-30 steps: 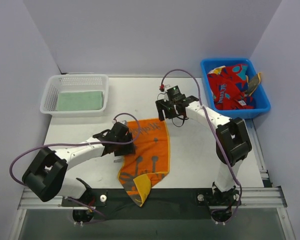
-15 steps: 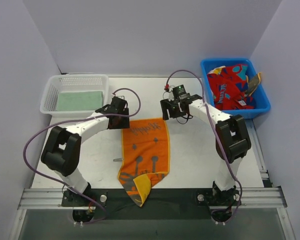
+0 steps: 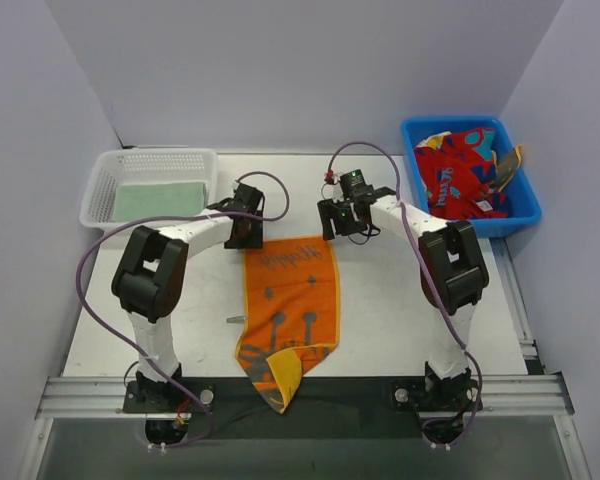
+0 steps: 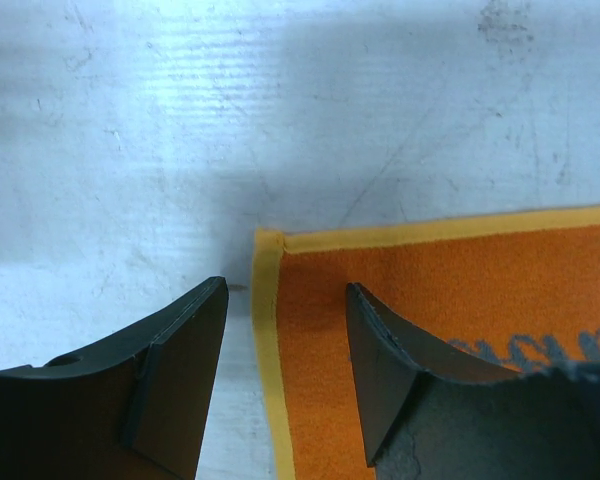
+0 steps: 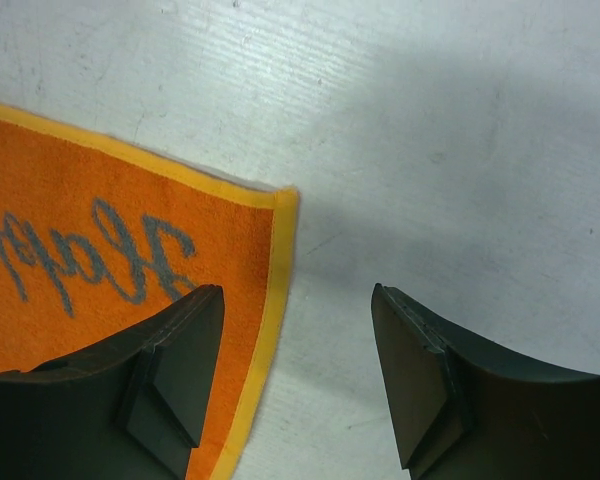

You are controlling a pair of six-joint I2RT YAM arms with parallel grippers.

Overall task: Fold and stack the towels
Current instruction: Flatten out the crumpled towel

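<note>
Two grippers, both mine, both spread and empty, stand at the far corners of one cloth; going from the left, the white mesh basket (image 3: pixel 98 195) sits at the far left of the table (image 3: pixel 400 290) and holds a folded green towel (image 3: pixel 160 201), flat on its floor; just right of the basket my left gripper (image 3: pixel 245 232) hangs low over the far left corner of the orange towel (image 3: pixel 290 290); its jaws stand apart with only that hemmed corner below the gap, the left finger over bare table and the right finger over the cloth, and I cannot tell whether either tip touches down; the orange towel lies spread flat in the middle of the table, with dark writing near its far edge, dark marks further down and a yellow hem; its near end hangs over the table's near edge, one corner turned up to show a yellow underside; at the far right corner of the same towel my right gripper (image 3: pixel 340 220) is likewise parted and grips nothing, its left finger above the writing, its right finger above bare table, the corner lying between them; well to the right, the blue bin (image 3: pixel 480 228) holds a heap of crumpled red towels (image 3: pixel 458 178) with blue and teal shapes.
</note>
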